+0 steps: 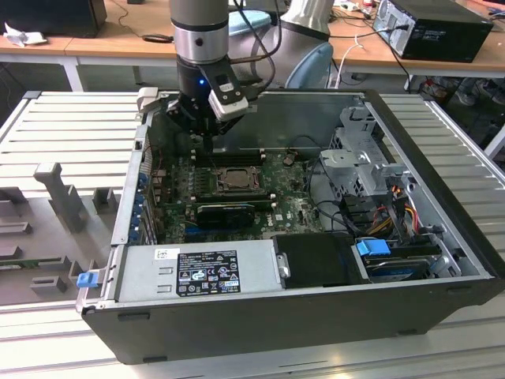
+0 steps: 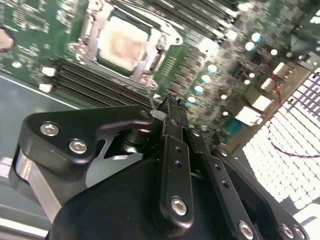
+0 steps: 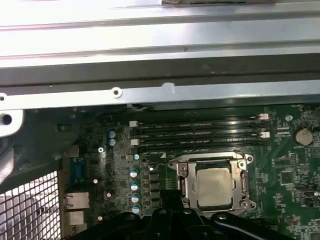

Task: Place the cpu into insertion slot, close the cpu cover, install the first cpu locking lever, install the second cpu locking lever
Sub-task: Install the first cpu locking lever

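Exterior view showed an open computer case (image 1: 442, 158) lying on a slatted metal surface (image 1: 79, 118), with the arm reaching down into it from above. The end effector (image 1: 203, 130) hung over the green motherboard (image 1: 292, 209), beside the socket on the side towards the case's far wall, and touched nothing there.

The cpu (image 1: 234, 180) lay flat in the insertion slot (image 3: 176, 169), its pale silver-beige face upward. In both wrist views the cpu cover (image 3: 189, 186) lay down around it, the chip's face showing through the central window. A long black expansion card (image 1: 225, 212) sat just on the near side of the socket in the exterior view, and a grey power supply (image 1: 197, 272) filled the near corner on the exterior view's left.

In the second wrist view the end effector (image 2: 170, 102) was clenched, its two black fingers (image 2: 172, 135) pressed together to the tips with nothing between them. Those tips stood near one corner of the socket but apart from the cpu (image 2: 122, 42), above a row of long black memory slots (image 2: 100, 82). In the first wrist view the same memory slots (image 3: 200, 135) ran between the socket and the case's metal wall.
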Controlling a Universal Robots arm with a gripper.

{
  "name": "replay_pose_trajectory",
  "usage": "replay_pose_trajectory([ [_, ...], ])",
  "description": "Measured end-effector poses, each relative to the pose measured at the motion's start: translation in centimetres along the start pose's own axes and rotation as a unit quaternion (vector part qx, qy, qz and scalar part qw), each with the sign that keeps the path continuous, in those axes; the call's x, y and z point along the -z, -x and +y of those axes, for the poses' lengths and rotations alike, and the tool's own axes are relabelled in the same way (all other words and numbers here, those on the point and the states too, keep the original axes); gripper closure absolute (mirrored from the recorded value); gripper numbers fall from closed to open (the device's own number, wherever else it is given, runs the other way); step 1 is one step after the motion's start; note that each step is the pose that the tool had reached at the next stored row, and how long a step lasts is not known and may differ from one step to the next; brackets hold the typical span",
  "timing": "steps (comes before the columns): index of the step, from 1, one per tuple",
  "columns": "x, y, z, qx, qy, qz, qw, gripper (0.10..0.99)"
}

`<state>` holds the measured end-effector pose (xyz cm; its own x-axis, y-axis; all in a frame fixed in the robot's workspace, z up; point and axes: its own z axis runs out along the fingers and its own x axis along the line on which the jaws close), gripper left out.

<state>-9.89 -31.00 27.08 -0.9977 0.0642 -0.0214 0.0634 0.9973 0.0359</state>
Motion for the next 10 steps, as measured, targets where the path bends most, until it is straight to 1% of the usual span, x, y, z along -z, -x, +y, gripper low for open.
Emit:
replay_pose_trajectory([
  [6,-0.6,-1.84,-0.06,0.0,0.0001,-0.0001,1.0,0.98],
  [8,-0.68,-2.01,0.15,0.0,0.0,0.0,1.0,0.98],
  [10,-0.79,-2.13,0.65,0.0,0.0,0.0,1.0,0.98],
])
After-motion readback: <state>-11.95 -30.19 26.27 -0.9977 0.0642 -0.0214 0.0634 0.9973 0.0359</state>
